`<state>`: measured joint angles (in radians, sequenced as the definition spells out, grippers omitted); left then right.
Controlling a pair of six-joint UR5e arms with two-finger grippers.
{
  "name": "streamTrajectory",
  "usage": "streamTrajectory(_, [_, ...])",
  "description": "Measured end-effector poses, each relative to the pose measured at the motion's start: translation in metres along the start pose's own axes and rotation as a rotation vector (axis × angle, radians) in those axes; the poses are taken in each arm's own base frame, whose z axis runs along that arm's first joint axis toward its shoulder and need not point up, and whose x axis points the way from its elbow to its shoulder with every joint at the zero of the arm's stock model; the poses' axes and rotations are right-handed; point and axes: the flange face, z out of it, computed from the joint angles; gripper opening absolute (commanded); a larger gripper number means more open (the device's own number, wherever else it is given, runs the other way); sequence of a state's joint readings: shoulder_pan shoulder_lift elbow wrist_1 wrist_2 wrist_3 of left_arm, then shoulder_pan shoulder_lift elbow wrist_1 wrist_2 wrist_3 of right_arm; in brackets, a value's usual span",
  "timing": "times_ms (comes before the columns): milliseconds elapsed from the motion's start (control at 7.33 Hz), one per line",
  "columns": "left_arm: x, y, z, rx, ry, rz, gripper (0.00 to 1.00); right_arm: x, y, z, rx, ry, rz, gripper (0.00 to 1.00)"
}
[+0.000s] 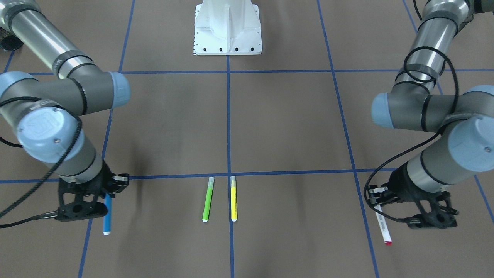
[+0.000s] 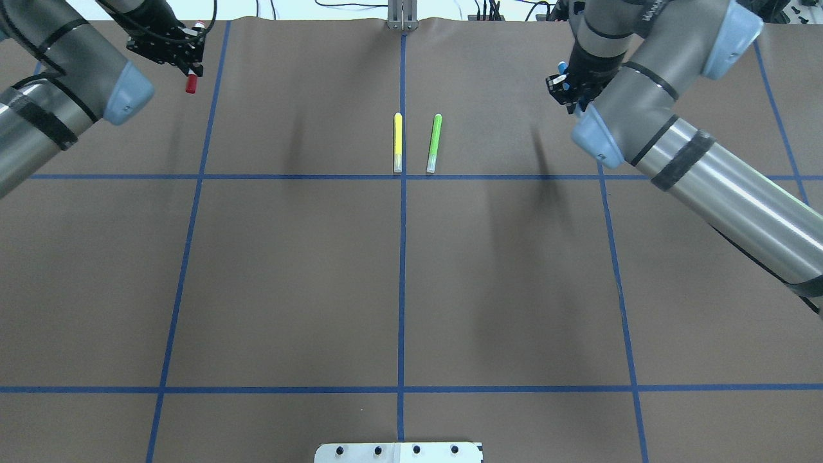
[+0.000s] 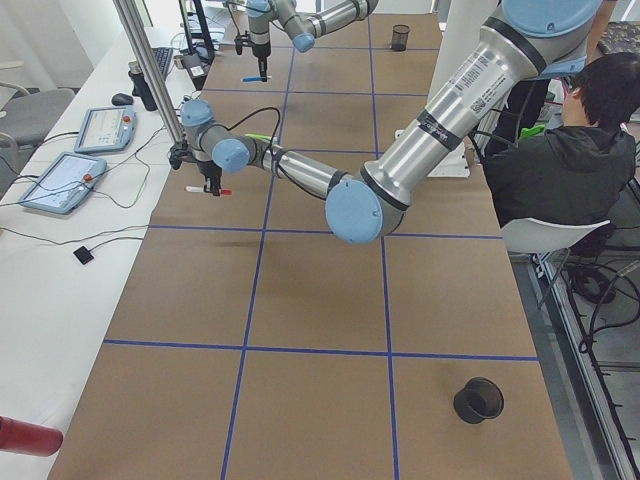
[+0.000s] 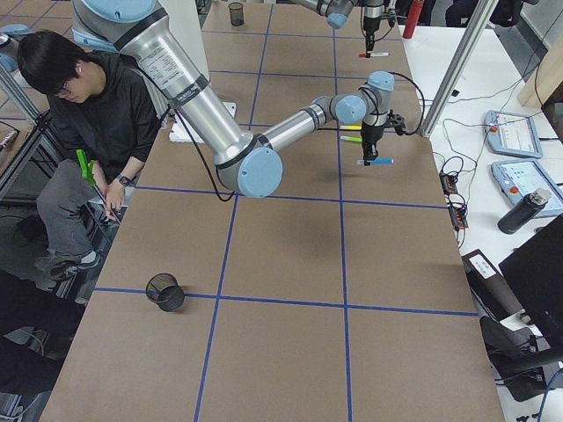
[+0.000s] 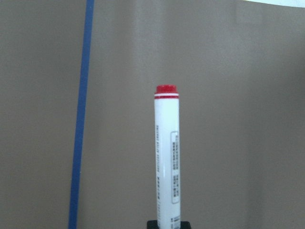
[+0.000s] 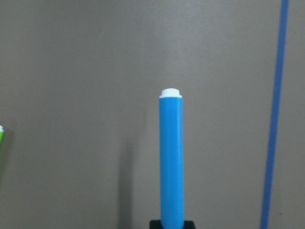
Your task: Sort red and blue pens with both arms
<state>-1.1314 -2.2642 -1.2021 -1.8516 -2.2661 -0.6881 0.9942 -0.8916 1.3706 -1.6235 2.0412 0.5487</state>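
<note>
My left gripper is shut on the white marker with the red tip, holding it level well above the brown paper at the table's far left corner. In the left wrist view the marker juts forward with its printed text showing. Mirroring it on the other side, my right gripper is shut on the blue pen. The right wrist view shows the blue pen with its white end pointing away. From overhead, the left gripper and right gripper sit at opposite far corners.
A green pen and a yellow pen lie side by side at the centre tape line. Black mesh cups stand at the table's ends. A person sits beside the table near the white robot base.
</note>
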Motion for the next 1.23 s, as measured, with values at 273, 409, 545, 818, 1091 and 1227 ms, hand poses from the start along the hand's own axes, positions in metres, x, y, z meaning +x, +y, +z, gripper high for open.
streamTrajectory(273, [-0.069, -0.007, -0.046, 0.0, -0.056, 0.049, 0.0, 0.081, 0.026, -0.005, -0.058, 0.145, -0.128, 0.0])
streamTrajectory(409, [-0.104, -0.006, -0.074, -0.017, -0.095, 0.084, 0.0, 0.112, 0.044, -0.013, -0.113, 0.217, -0.196, 0.0])
streamTrajectory(545, [-0.145, 0.005, -0.099, -0.032, -0.124, 0.112, 0.0, 0.144, 0.068, -0.022, -0.178, 0.265, -0.259, 0.0])
streamTrajectory(818, [-0.215, 0.039, -0.133, -0.078, -0.186, 0.155, 0.0, 0.217, 0.13, -0.02, -0.281, 0.288, -0.321, 0.0])
streamTrajectory(1091, [-0.268, 0.104, -0.147, -0.187, -0.325, 0.214, 0.0, 0.294, 0.202, 0.01, -0.405, 0.282, -0.302, 0.0])
streamTrajectory(1227, [-0.287, 0.145, -0.148, -0.225, -0.349, 0.223, 0.0, 0.327, 0.24, 0.026, -0.469, 0.257, -0.294, 0.0])
